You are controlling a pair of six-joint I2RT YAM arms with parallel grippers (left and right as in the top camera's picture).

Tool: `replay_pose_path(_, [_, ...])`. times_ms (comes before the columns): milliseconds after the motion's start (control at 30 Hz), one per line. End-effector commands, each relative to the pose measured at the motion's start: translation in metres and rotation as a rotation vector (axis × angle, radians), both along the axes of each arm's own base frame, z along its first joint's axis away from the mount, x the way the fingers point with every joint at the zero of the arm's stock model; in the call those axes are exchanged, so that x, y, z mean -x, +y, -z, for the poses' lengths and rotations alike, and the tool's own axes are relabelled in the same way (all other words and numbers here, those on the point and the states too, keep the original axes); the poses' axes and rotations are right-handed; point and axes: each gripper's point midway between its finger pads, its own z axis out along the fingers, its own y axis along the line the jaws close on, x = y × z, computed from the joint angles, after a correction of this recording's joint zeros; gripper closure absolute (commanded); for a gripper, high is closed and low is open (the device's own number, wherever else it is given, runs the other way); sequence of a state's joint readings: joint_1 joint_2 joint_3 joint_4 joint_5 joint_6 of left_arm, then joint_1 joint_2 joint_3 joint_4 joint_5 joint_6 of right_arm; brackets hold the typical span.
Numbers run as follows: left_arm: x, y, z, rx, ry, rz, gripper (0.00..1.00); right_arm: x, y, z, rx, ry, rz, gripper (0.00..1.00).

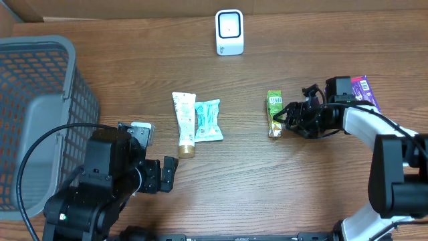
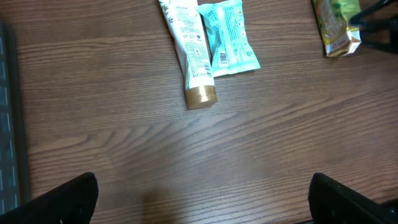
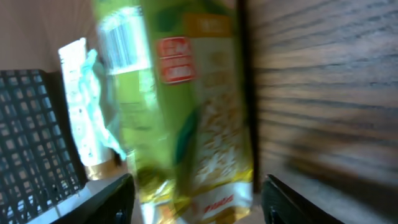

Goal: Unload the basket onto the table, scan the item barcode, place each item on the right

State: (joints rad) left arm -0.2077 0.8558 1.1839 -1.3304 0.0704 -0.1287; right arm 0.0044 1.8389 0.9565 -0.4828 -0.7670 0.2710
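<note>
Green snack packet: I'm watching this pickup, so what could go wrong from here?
The green packet lies flat between the open jaws of the right gripper, so closing may push it along the table instead of pinching it. Squeezing the wrapper could crease its barcode. The arm might also nudge the purple packet.

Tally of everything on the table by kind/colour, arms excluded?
White tube with gold cap: 1
Teal packet: 1
Green snack packet: 1
Purple packet: 1
White scanner: 1
Grey basket: 1
Total: 6
</note>
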Motion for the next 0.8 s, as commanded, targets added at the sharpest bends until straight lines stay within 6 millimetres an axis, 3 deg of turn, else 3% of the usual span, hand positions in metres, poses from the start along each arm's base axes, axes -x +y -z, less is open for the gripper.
replay_pose_path(0, [-0.002,0.003,-0.001,-0.004,-0.003,-0.019,0.00,0.008,0.003,0.015,-0.017,0.023,-0.017,0.37])
replay_pose_path(267, [-0.002,0.003,-0.001,-0.004,-0.003,-0.019,0.01,0.012,0.007,0.031,-0.019,0.009,-0.030,0.38])
replay_pose_path(533, [-0.002,0.003,-0.001,-0.004,-0.003,-0.019,0.00,0.012,0.025,0.029,-0.017,-0.046,-0.099,0.56])
replay_pose_path(767, [-0.002,0.003,-0.001,-0.004,-0.003,-0.019,0.00,0.014,0.021,0.039,0.077,-0.051,-0.121,0.66])
